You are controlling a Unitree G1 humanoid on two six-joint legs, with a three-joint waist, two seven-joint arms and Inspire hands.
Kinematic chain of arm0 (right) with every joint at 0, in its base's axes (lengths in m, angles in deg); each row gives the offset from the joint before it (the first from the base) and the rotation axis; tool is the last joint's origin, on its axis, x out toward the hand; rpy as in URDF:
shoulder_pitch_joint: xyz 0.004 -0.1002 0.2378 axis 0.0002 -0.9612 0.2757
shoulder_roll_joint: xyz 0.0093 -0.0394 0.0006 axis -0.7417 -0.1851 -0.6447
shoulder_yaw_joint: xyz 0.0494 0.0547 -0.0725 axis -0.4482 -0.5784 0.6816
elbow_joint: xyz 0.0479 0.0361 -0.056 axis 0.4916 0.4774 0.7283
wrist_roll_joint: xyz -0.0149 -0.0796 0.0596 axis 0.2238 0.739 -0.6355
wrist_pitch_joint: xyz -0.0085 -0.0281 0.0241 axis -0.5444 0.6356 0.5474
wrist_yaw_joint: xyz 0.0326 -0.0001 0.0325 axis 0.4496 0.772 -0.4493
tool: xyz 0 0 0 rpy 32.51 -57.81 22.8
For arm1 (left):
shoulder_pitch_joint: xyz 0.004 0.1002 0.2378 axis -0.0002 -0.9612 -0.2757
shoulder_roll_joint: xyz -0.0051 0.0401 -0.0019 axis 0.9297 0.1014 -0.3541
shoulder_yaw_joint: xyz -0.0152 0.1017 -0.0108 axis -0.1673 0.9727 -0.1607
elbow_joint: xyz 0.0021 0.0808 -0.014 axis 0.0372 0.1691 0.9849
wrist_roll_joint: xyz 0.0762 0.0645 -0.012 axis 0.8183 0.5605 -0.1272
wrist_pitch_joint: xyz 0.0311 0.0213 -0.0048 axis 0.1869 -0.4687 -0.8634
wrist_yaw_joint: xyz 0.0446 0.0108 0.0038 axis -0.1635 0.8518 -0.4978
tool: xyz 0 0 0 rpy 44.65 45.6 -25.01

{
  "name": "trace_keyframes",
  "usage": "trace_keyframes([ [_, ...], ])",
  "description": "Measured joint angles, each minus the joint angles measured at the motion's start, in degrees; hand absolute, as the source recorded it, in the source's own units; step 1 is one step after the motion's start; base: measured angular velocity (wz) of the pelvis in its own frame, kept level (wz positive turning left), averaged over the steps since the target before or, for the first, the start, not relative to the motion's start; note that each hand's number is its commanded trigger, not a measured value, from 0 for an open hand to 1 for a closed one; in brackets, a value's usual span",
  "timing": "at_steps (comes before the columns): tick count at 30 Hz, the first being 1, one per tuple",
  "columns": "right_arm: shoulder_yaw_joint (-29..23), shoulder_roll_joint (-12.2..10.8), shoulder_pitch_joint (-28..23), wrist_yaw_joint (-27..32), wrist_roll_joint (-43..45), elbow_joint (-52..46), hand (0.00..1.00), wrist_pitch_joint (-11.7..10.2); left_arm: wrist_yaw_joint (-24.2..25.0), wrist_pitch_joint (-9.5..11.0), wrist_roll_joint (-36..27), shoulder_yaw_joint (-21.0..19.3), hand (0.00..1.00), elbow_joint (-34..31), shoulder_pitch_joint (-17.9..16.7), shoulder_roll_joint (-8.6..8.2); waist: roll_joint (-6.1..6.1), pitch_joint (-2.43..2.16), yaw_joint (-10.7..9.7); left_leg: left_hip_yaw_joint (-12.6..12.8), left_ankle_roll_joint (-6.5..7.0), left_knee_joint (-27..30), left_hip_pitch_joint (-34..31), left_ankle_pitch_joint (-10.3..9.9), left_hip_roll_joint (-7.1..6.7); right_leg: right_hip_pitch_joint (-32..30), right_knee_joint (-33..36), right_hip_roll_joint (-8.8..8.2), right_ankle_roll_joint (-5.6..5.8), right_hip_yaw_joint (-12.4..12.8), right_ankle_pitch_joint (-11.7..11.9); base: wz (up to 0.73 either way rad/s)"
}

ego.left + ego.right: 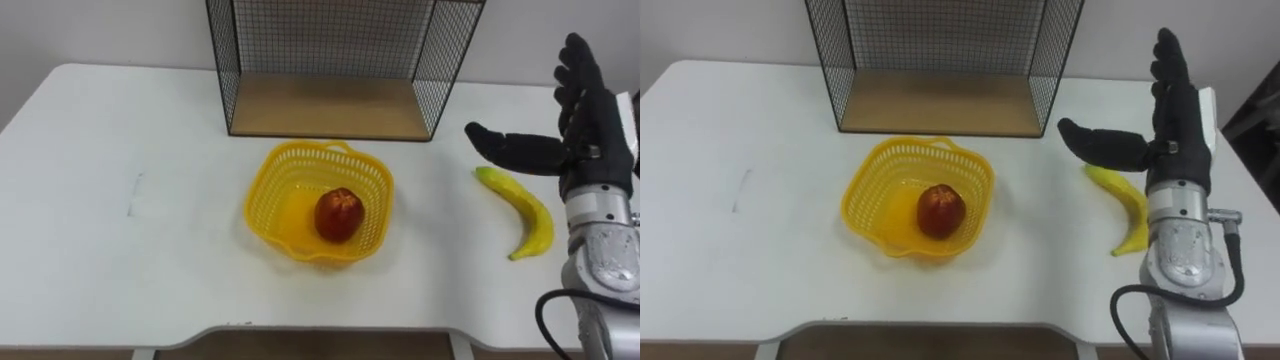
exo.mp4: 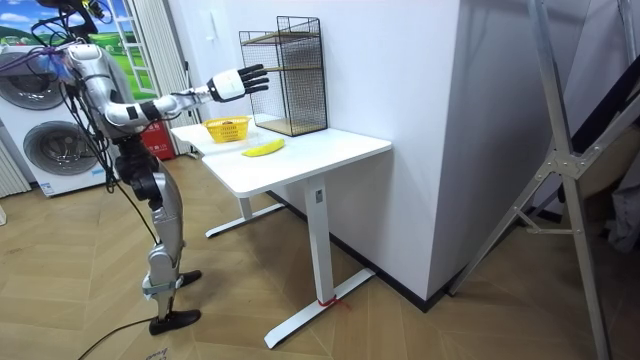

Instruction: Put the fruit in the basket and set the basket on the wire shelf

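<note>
The apple [image 1: 339, 214] lies in the yellow basket [image 1: 268, 186], which sits near the middle of the white counter [image 1: 120, 200]. The banana [image 1: 527, 213] lies bare on the counter, well right of the basket. My right hand [image 1: 594, 128] is raised above the banana's far end, fingers straight and spread, thumb pointing left, holding nothing. The wire shelf [image 1: 330, 105] stands at the far edge of the counter, just behind the basket, its wooden floor bare. I stand at the near side of the counter.
</note>
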Motion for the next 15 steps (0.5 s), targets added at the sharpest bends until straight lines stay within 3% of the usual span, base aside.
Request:
trace_keyframes([
  [2,-0.8,0.6,0.4,0.5,0.5,0.8,0.00,0.0,0.1,0.0,0.1,-0.6,0.00,-0.8,-0.2,0.06,-0.21,0.07,0.0,0.0,0.00,0.0,-0.1,0.0,-0.01,-0.1,0.0,-0.01,0.01,-0.1,0.0,0.00],
  [6,-1.1,4.0,3.5,1.2,0.1,7.6,0.00,-0.2,0.2,-0.2,0.2,-0.7,0.00,-1.0,-0.1,0.25,-0.41,-0.04,0.1,0.0,0.00,-0.1,0.1,0.0,-0.05,-0.1,0.0,-0.04,0.05,0.0,0.0,0.00],
  [15,-1.4,4.8,7.2,1.9,-0.1,15.1,0.00,1.2,0.1,-1.5,-0.4,-1.8,0.00,-1.1,0.0,0.56,-0.37,-0.17,0.0,-0.3,0.00,0.0,0.3,0.0,-0.08,0.0,-0.1,-0.02,0.05,-0.5,0.0,0.01],
])
